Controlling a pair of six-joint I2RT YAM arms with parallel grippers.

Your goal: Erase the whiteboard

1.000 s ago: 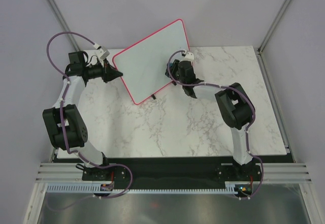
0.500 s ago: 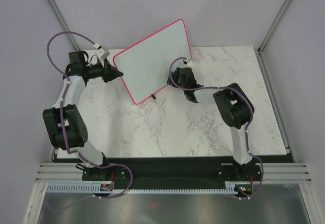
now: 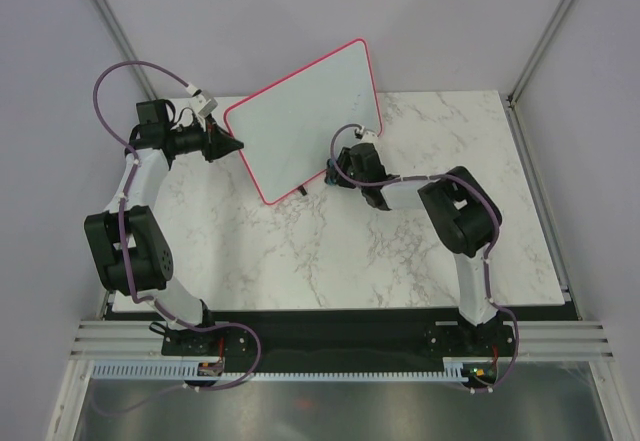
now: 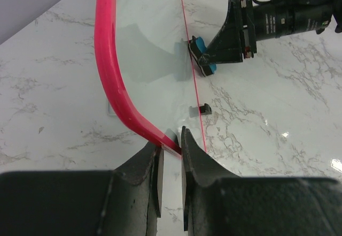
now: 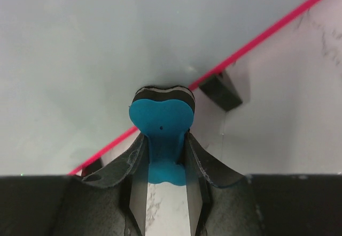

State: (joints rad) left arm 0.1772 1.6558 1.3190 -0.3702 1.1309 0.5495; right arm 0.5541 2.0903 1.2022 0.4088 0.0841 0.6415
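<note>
The whiteboard (image 3: 305,121) stands tilted at the back of the table, white and blank with a pink-red frame. My left gripper (image 3: 236,145) is shut on the board's left corner; the left wrist view shows the frame (image 4: 109,70) pinched between the jaws. My right gripper (image 3: 334,173) is shut on a blue eraser (image 5: 161,119) whose black felt touches the board's lower right edge. The eraser also shows in the left wrist view (image 4: 202,54). The board's surface fills the upper left of the right wrist view (image 5: 107,43).
A small black foot (image 5: 220,90) sticks out under the board's lower edge; another shows in the right wrist view (image 4: 203,109). The marble table (image 3: 330,251) stretches toward the arm bases. Grey walls stand close behind the board.
My right gripper has slid the eraser down along the board's face to its lower edge. The left arm and the board have stayed about still.
</note>
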